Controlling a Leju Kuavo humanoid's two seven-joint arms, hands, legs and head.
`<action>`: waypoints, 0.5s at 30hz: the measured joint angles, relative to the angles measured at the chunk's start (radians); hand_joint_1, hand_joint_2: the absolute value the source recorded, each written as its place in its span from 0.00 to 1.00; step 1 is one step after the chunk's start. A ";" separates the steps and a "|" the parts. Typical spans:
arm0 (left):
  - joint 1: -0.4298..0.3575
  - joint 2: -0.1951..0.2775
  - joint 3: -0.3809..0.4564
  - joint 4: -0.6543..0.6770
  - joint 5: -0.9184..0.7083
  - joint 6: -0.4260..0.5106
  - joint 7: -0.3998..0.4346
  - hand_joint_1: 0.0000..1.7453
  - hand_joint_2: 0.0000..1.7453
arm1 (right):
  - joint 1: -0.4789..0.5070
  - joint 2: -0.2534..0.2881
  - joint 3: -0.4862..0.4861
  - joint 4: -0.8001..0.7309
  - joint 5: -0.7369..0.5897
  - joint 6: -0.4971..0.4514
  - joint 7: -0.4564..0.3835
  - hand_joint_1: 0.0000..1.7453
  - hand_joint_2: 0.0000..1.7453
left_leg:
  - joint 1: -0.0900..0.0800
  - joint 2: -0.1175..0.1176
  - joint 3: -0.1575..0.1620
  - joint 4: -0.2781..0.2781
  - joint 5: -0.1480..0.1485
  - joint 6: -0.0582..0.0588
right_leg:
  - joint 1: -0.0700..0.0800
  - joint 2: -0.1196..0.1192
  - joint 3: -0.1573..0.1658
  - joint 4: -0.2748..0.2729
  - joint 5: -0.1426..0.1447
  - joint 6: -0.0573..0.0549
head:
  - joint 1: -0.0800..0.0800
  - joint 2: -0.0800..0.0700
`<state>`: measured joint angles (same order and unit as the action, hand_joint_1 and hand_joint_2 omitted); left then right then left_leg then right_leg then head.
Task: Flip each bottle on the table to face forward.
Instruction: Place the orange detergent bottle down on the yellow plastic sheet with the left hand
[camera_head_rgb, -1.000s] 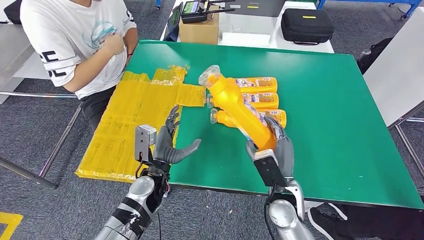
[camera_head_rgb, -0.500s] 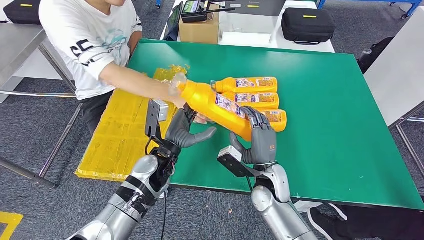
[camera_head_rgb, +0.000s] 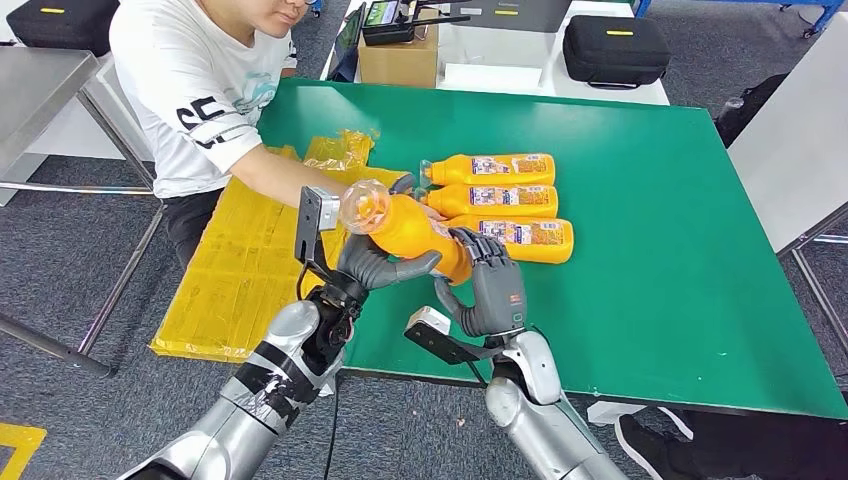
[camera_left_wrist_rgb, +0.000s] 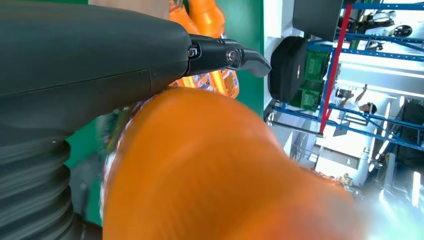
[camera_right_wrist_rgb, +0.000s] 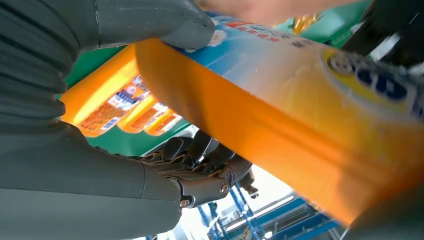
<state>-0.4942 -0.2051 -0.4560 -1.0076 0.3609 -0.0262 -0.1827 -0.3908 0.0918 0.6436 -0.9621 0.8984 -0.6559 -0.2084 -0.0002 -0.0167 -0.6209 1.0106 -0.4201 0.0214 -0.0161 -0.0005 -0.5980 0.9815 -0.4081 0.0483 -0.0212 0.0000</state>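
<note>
An orange bottle (camera_head_rgb: 415, 230) with a clear cap hangs tilted over the green table (camera_head_rgb: 690, 300), cap toward the person. My right hand (camera_head_rgb: 485, 285) grips its base end, the thumb (camera_right_wrist_rgb: 150, 20) pressed on the labelled side of the bottle (camera_right_wrist_rgb: 280, 100). My left hand (camera_head_rgb: 370, 262) cradles its neck end between thumb and fingers. The bottle (camera_left_wrist_rgb: 215, 170) lies blurred against that left hand (camera_left_wrist_rgb: 100, 50). Three more orange bottles lie side by side: the far bottle (camera_head_rgb: 495, 168), the middle bottle (camera_head_rgb: 510, 200) and the near bottle (camera_head_rgb: 525, 236).
A person in a white shirt (camera_head_rgb: 190, 80) sits at the table's left, one forearm (camera_head_rgb: 290, 175) reaching in behind the held bottle. Yellow plastic sheets (camera_head_rgb: 250, 250) cover the left end. A cardboard box (camera_head_rgb: 398, 55) and a black case (camera_head_rgb: 612, 48) stand behind the table.
My right hand has swung the bottle down and leftward, still well above the table. My left hand has risen and come around its neck end. The person has leaned in and reached toward the bottle.
</note>
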 joint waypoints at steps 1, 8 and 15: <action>-0.001 -0.001 0.000 0.000 0.016 -0.002 0.004 0.00 1.00 | -0.001 0.002 0.008 0.007 -0.003 0.001 -0.002 1.00 1.00 | 0.000 0.000 0.000 0.000 0.000 0.000 | 0.000 0.000 0.000 0.000 0.000 0.000 | 0.000 0.000; -0.002 0.000 0.013 0.000 0.099 0.004 -0.007 1.00 1.00 | -0.001 0.006 0.044 0.039 -0.040 0.007 -0.006 0.15 1.00 | 0.000 0.000 0.000 0.000 0.000 0.000 | 0.000 0.000 0.000 0.000 0.000 0.000 | 0.000 0.000; 0.009 0.000 0.019 -0.029 0.084 0.064 -0.051 1.00 1.00 | 0.006 0.008 0.045 0.043 -0.066 -0.006 0.022 0.00 1.00 | 0.000 0.000 0.000 0.000 0.000 0.000 | 0.000 0.000 0.000 0.000 0.000 0.000 | 0.000 0.000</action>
<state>-0.4856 -0.2052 -0.4368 -1.0370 0.4450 0.0376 -0.2342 -0.3846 0.0996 0.6890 -0.9194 0.8328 -0.6620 -0.1867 -0.0002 -0.0170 -0.6211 1.0106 -0.4201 0.0214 -0.0162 -0.0006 -0.5980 0.9815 -0.4081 0.0483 -0.0210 -0.0002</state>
